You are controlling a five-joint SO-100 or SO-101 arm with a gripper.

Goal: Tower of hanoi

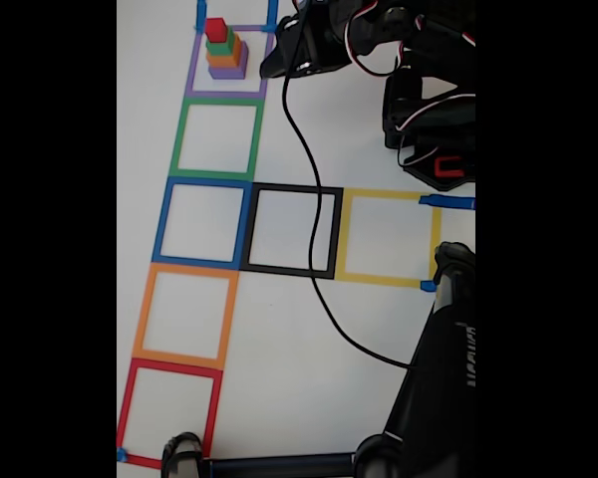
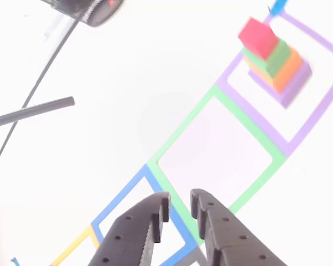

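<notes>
The tower of hanoi (image 1: 224, 52) stands stacked inside the purple tape square (image 1: 194, 80) at the far end of the sheet. Its purple cube is at the bottom, then orange, then green, with the red cube (image 1: 215, 29) on top. In the other view the tower (image 2: 277, 64) sits at the upper right, slightly blurred. My gripper (image 1: 270, 68) hovers just right of the purple square, apart from the stack. In the other view my gripper (image 2: 180, 200) hangs over the blue and green tape squares. Its jaws are almost together and hold nothing.
Tape squares run down the white sheet: green (image 1: 216, 139), blue (image 1: 164, 221), orange (image 1: 145, 309) and red (image 1: 130, 398). Black (image 1: 291, 231) and yellow (image 1: 389, 237) squares lie to the right. A black cable (image 1: 314, 269) crosses the black square. A dark stand (image 1: 439, 378) fills the lower right.
</notes>
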